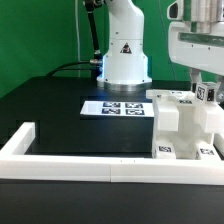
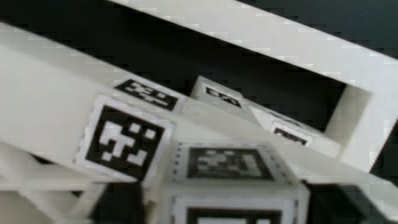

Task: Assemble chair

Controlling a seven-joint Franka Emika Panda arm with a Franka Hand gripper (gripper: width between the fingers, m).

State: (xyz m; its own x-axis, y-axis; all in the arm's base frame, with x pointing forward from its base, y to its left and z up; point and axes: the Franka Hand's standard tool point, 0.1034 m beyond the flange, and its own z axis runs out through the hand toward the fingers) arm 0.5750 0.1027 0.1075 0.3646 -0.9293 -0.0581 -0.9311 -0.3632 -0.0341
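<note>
Chair (image 1: pixel 185 125), part-built, stands at the exterior view's right end of the black table (image 1: pixel 50 110), close against the inner side of the long white border rail (image 1: pixel 90 165). I cannot confirm contact with the rail. My guess is that the rail serves as a backstop, so the blocks don't skid when parts are pressed home.

Claw (image 1: pixel 203 80) hangs straight over the chair's upper end, fingertips down at a small tagged post (image 1: pixel 207 93) rising from the block. This looks like work on that post's seating. Clenched on it or let go, I cannot tell. The fingers merge with the white plastic in the exterior view, but the wrist view shows both dark fingertips.

The wrist view looks steeply down. A tagged top face (image 2: pixel 222 165) sits nearest the lens, with a larger tag (image 2: pixel 125 138) on a face beside it. Slanted white bars lie beyond, dark gaps between them, and the edges are blurred.

Materials:
- The chair parts are matte white plastic, blocky and square-edged, with stepped slabs and stubby posts. Black-and-white square tags sit flat on most faces.
- The table top is dull black.
- The marker board (image 1: pixel 115 107) is thin and flat. It lies near the chair on the exterior view's left.
</note>
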